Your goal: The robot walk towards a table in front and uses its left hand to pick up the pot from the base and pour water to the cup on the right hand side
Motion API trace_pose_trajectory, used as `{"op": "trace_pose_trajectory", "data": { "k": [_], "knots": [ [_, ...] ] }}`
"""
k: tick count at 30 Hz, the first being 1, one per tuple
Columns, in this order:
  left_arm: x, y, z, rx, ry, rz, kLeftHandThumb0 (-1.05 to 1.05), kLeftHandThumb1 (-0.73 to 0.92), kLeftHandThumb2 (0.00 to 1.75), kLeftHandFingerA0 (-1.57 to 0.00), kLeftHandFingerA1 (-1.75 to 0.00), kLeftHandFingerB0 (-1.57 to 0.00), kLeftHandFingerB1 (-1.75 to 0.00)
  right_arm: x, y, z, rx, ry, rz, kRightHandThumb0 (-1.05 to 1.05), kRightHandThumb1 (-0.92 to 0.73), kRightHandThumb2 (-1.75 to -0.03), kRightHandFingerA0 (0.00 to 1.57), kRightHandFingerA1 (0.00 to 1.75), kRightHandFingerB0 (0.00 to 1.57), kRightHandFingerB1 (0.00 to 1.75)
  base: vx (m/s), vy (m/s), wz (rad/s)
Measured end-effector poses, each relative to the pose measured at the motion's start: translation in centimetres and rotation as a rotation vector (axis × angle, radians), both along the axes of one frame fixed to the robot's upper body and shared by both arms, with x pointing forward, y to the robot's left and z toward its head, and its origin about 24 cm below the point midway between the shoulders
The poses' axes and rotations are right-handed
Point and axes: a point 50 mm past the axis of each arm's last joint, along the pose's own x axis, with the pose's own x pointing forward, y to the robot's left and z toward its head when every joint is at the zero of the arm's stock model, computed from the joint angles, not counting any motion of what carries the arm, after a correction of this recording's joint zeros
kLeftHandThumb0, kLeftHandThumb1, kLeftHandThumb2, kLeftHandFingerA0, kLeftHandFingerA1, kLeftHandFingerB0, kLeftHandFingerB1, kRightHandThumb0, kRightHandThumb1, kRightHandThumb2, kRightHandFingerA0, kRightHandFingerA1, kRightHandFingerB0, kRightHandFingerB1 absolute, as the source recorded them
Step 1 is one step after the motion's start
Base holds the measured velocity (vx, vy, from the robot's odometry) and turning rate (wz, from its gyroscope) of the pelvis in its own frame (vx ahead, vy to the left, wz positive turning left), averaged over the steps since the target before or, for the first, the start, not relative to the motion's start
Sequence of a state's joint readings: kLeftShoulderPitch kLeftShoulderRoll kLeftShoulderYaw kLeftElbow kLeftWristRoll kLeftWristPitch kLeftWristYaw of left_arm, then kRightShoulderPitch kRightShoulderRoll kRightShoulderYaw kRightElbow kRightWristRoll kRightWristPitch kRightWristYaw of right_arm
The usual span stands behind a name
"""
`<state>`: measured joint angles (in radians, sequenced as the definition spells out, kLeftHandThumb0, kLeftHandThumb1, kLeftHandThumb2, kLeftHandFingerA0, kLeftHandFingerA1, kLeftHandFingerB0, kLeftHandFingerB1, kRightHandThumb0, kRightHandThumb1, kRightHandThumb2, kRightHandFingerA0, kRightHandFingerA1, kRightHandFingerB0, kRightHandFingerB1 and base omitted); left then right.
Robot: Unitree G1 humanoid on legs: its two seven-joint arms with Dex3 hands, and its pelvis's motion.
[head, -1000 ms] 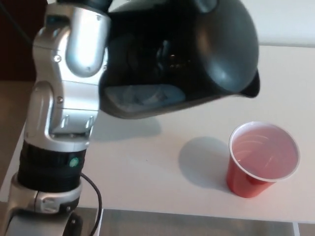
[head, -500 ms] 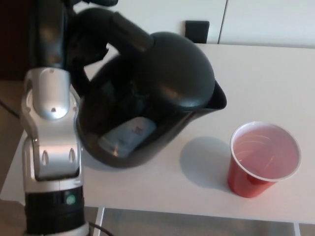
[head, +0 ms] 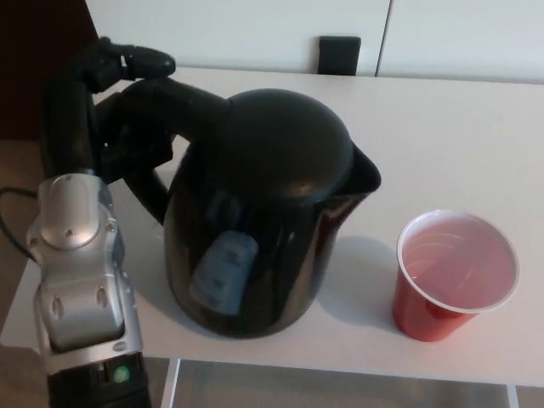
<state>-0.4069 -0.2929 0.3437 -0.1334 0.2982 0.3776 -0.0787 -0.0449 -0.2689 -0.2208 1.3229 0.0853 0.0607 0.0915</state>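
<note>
Head view: black pot (head: 263, 212) upright near table (head: 459, 136) front edge, handle gripped by left hand (head: 110, 127). Red cup (head: 455, 274) near front-right corner, apart. Black wall plate (head: 339, 55) behind table.

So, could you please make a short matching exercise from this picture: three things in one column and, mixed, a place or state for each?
Things:
1. pot
2. cup
3. left hand

Places or states:
A. red, at the right side of the table
B. closed around the handle
C. black, upright, in the middle

Pairs: 1-C, 2-A, 3-B
</note>
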Motion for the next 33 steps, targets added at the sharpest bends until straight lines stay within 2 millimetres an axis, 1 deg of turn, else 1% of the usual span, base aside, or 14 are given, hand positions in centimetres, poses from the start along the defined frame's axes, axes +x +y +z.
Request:
{"op": "trace_pose_trajectory", "data": {
  "k": [2, 4, 6, 9, 15, 16, 18, 19, 20, 21, 22, 24, 25, 33],
  "knots": [
    [0.0, 0.3, -0.4, -0.031, 0.018, -0.003, -0.05, 0.77, 0.74, -0.92, -1.63, -0.75, -1.08, -0.2, 0.0, 0.0, 0.0, 0.004, -0.004, -0.5, -0.64, -0.6, 0.61, 0.6, 0.54, 0.45, 0.0, 0.0, 0.0],
    [-0.1, 0.6, -0.9, -0.063, 0.039, -0.005, -0.08, 0.77, 0.61, -0.86, -1.74, -0.75, -0.6, -0.3, 0.0, 0.0, 0.001, 0.004, -0.008, -0.48, -0.63, -0.59, 0.63, 0.59, 0.56, 0.44, 0.0, 0.0, 0.0],
    [-0.1, 0.8, -1.3, -0.094, 0.054, -0.009, -0.28, 0.72, 0.65, -0.83, -1.58, -0.63, -0.49, -0.3, 0.0, 0.0, 0.002, 0.0, -0.015, -0.47, -0.66, -0.6, 0.6, 0.59, 0.53, 0.43, 0.0, 0.0, 0.0],
    [-0.1, 1.0, -2.0, -0.148, 0.072, -0.014, -0.24, 0.81, 0.68, -0.8, -1.55, -0.56, -0.42, 0.0, 0.0, 0.0, 0.004, -0.011, -0.024, -0.5, -0.63, -0.59, 0.63, 0.58, 0.6, 0.45, 0.0, 0.0, 0.0],
    [-0.1, 1.2, -2.7, -0.238, 0.092, -0.03, -0.36, 0.59, 0.58, -0.85, -0.71, -0.45, -0.35, 1.1, 0.0, 0.3, -0.003, -0.037, -0.016, -0.53, -0.63, -0.59, 0.62, 0.6, 0.57, 0.43, 0.0, 0.0, 0.0],
    [0.0, 1.2, -2.7, -0.249, 0.094, -0.035, -0.46, 0.44, 0.75, -0.88, -0.72, -0.36, -0.45, 1.3, 0.0, 0.3, -0.005, -0.041, -0.014, -0.54, -0.61, -0.59, 0.63, 0.55, 0.59, 0.44, 0.0, 0.0, 0.0],
    [0.0, 1.1, -2.8, -0.273, 0.097, -0.047, -0.4, 0.52, 0.56, -0.82, -0.55, -0.41, -0.34, 1.6, 0.0, 0.4, -0.012, -0.045, -0.006, -0.54, -0.61, -0.59, 0.63, 0.59, 0.59, 0.45, 0.0, 0.0, 0.0],
    [0.0, 1.1, -2.8, -0.279, 0.098, -0.051, -0.53, 0.45, 0.72, -0.7, -0.57, -0.34, -0.43, 1.6, -0.1, 0.4, -0.014, -0.045, -0.005, -0.54, -0.63, -0.59, 0.63, 0.59, 0.57, 0.45, 0.0, 0.0, 0.0],
    [0.0, 1.1, -2.8, -0.289, 0.1, -0.056, -0.49, 0.52, 0.56, -0.44, -0.37, -0.26, -0.29, 1.6, -0.1, 0.4, -0.017, -0.044, -0.005, -0.53, -0.6, -0.59, 0.6, 0.6, 0.61, 0.48, 0.0, 0.0, 0.0],
    [0.0, 1.0, -2.9, -0.296, 0.1, -0.061, -0.49, 0.52, 0.56, -0.44, -0.37, -0.26, -0.29, 1.5, -0.1, 0.4, -0.018, -0.043, -0.004, -0.53, -0.6, -0.59, 0.6, 0.6, 0.61, 0.48, 0.0, 0.0, 0.0],
    [0.0, 1.0, -2.9, -0.296, 0.102, -0.07, -0.56, 0.47, 0.69, -0.17, -0.38, -0.12, -0.34, 1.5, -0.1, 0.4, -0.017, -0.044, -0.008, -0.54, -0.6, -0.58, 0.58, 0.57, 0.59, 0.46, 0.0, 0.0, 0.0],
    [0.0, 0.7, -2.9, -0.283, 0.104, -0.111, -0.54, 0.44, 0.67, -0.24, -0.39, -0.08, -0.31, 1.5, -0.1, 0.4, -0.016, -0.047, -0.016, -0.53, -0.62, -0.59, 0.58, 0.58, 0.57, 0.45, 0.0, 0.0, 0.0],
    [0.0, 0.7, -2.8, -0.272, 0.103, -0.129, -0.28, 0.35, 0.89, 0.0, -0.47, 0.0, -0.47, 1.5, -0.1, 0.4, -0.017, -0.048, -0.015, -0.51, -0.64, -0.59, 0.58, 0.55, 0.53, 0.43, 0.0, 0.0, 0.0],
    [0.2, 0.6, -2.2, -0.223, 0.093, -0.231, -0.3, 0.33, 0.88, 0.0, -0.48, 0.0, -0.48, 2.0, -0.1, 0.5, -0.018, -0.058, -0.002, -0.53, -0.66, -0.6, 0.6, 0.53, 0.52, 0.42, 0.0, 0.0, 0.0]
  ]
}}
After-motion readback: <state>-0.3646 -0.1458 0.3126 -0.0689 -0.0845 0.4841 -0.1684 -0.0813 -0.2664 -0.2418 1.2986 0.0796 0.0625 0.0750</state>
